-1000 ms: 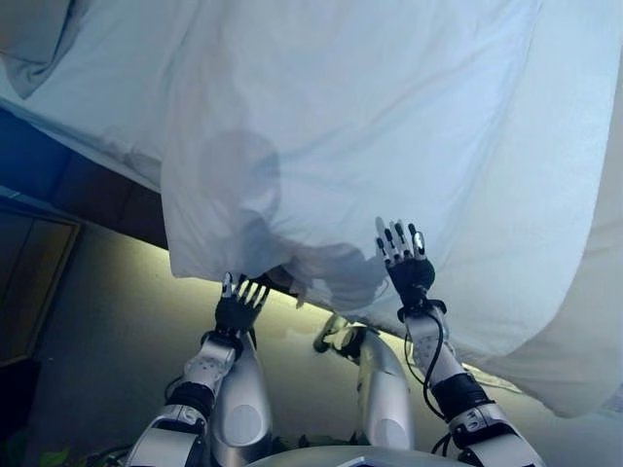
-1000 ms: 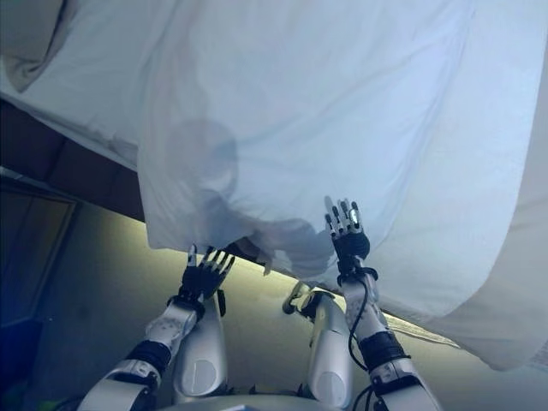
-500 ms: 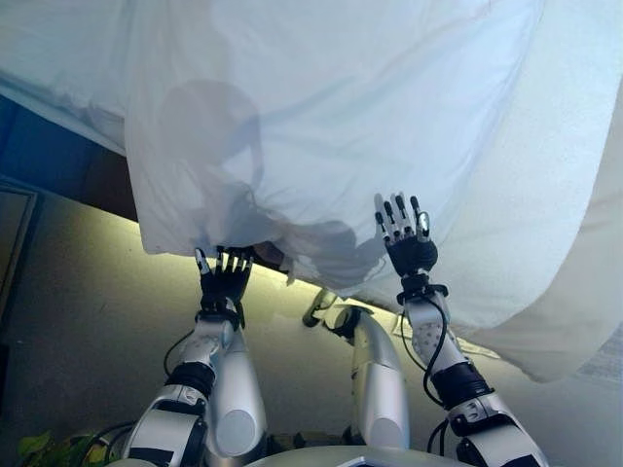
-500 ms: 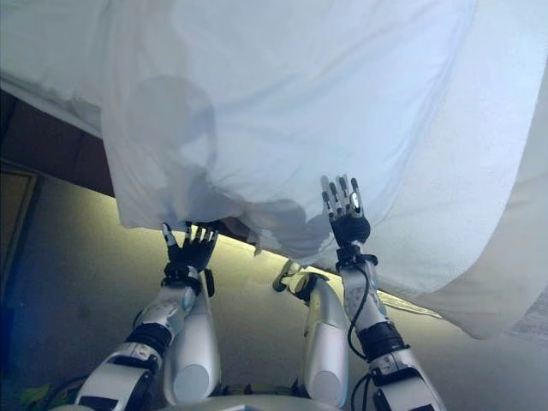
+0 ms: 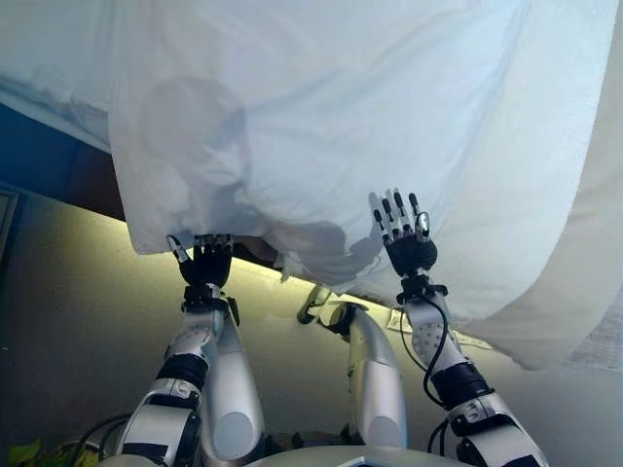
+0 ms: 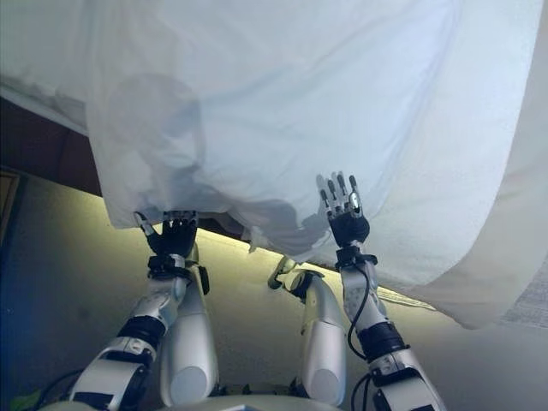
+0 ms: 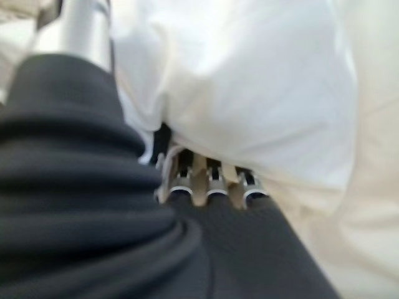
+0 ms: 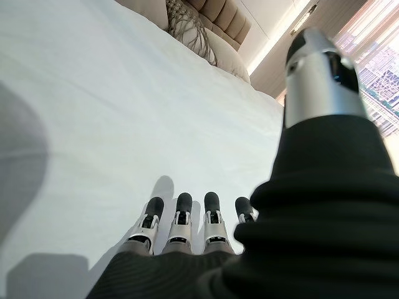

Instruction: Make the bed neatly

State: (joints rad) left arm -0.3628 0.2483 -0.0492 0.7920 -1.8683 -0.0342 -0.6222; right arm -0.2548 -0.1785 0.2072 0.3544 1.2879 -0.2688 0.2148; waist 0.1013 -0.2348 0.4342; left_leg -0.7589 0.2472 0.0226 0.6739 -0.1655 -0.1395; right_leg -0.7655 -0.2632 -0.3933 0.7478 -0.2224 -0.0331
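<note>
A white duvet [image 5: 341,117] covers the bed and hangs over its near edge in a bunched fold. My left hand [image 5: 204,268] is at the duvet's lower hem. In the left wrist view its fingers [image 7: 212,184] run in under the white fold, so their tips are hidden. My right hand [image 5: 407,248] is held over the hanging duvet further right, fingers straight and spread, holding nothing. In the right wrist view its fingers [image 8: 181,230] point across the flat white top of the bed.
A patterned pillow [image 8: 187,28] leans on a padded headboard [image 8: 218,15] at the bed's far end. A cream sheet edge [image 5: 584,253] hangs down on the right. The dark bed base [image 5: 58,156] shows on the left, above a lit strip of floor [image 5: 78,292].
My left hand has gone forward and to the left until its fingers slipped under the duvet's hem. The right hand has barely moved over the duvet. The camera view has shifted.
</note>
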